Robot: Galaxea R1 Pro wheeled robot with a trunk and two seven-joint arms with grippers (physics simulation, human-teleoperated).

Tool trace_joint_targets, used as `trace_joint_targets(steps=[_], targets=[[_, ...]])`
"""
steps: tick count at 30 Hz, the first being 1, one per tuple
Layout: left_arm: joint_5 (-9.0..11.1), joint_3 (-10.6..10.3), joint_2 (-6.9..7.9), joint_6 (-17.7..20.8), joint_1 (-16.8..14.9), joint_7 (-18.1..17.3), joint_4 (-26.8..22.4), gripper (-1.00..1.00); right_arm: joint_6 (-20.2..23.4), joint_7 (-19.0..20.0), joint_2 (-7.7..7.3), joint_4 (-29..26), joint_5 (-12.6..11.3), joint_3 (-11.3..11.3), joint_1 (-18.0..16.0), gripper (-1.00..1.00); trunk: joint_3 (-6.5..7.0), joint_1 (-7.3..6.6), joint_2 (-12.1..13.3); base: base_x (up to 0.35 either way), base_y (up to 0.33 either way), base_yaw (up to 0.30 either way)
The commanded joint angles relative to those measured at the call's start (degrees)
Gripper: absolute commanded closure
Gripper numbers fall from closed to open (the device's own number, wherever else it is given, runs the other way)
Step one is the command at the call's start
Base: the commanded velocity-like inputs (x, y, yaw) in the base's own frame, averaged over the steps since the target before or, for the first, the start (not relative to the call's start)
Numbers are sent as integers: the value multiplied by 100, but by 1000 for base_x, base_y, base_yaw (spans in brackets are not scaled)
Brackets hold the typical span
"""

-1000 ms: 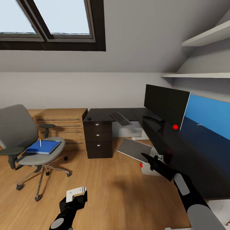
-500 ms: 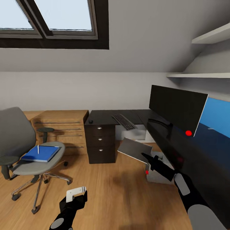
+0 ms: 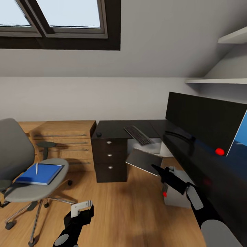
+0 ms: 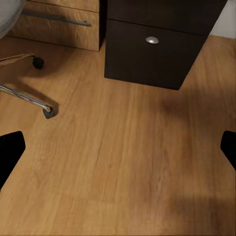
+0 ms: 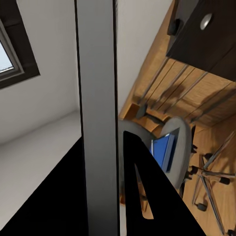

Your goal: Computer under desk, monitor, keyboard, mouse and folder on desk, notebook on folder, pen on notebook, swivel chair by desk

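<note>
My right gripper (image 3: 156, 168) is shut on the edge of the thin grey notebook (image 3: 144, 160), held tilted in the air in front of the desk (image 3: 113, 127). In the right wrist view the notebook (image 5: 98, 118) runs as a grey slab between the black fingers (image 5: 142, 191). The blue folder (image 3: 39, 173) lies on the seat of the swivel chair (image 3: 20, 192) at the left, with the pale pen (image 3: 36, 168) on top. On the black top rest the keyboard (image 3: 139, 134), the mouse (image 3: 99, 134) and the monitor (image 3: 206, 121). The grey computer (image 3: 176, 193) stands on the floor beneath. My left gripper (image 3: 82, 209) hangs open and low over the floor.
A low light-wood cabinet (image 3: 61, 140) stands against the wall between chair and drawer unit (image 3: 110, 156). White shelves (image 3: 216, 81) hang at the upper right, and a blue panel (image 3: 243, 135) shows behind the monitor. Wood floor (image 4: 118, 157) lies under my left gripper, near a chair castor (image 4: 47, 112).
The whole picture has shifted: the chair sits further left and lower, the monitor further right, so the camera moved. Both arms hold their pose, and the notebook stays in my right gripper.
</note>
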Motion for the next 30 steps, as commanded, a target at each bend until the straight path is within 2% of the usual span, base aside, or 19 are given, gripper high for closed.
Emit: trace_joint_targets(steps=[1,7,13,16,18,19,24,26,27,28,30], targets=[[60,-7,0,12,-1,46,-10,-100,42,13,6,-2,-27,-7,-4,100,-5,3,-2,310,117,0],[60,-7,-1,12,-1,47,-8,-100,31,-32,55,-31,-15,108,-8,100,-5,3,-2,310,117,0],[60,-11,-3,20,-1,37,-8,-100,29,-87,226,-52,-17,183,-6,100,-5,3,-2,284,84,0],[60,-14,-4,27,-1,32,-8,-100,31,-174,380,-58,-17,193,-6,100,-5,3,-2,137,23,0],[60,-29,-4,34,-1,30,-8,-100,24,-323,552,-58,-10,198,-5,100,-5,3,-2,57,10,0],[60,-66,-4,35,-1,32,-8,-100,4,-422,632,-58,-8,196,-5,100,-5,3,-2,28,5,0],[49,-358,3,35,-1,57,-12,-100,-188,-807,832,-56,-30,203,-9,100,-5,3,-2,12,2,0],[51,-429,9,31,-1,63,-16,-100,-626,-1199,1170,-63,-43,205,-12,100,-5,3,-2,1,0,0],[51,-432,10,31,-1,63,-16,-100,-706,-1263,1199,-63,-46,206,-14,100,-5,3,-2,0,0,0],[51,-441,12,30,-1,64,-16,-100,-934,-1518,1312,-65,-55,208,-26,100,-5,3,-2,0,0,0],[52,-444,13,30,-1,64,-16,-100,-1057,-1766,1421,-65,-59,209,-54,100,-5,3,-2,0,0,0]])
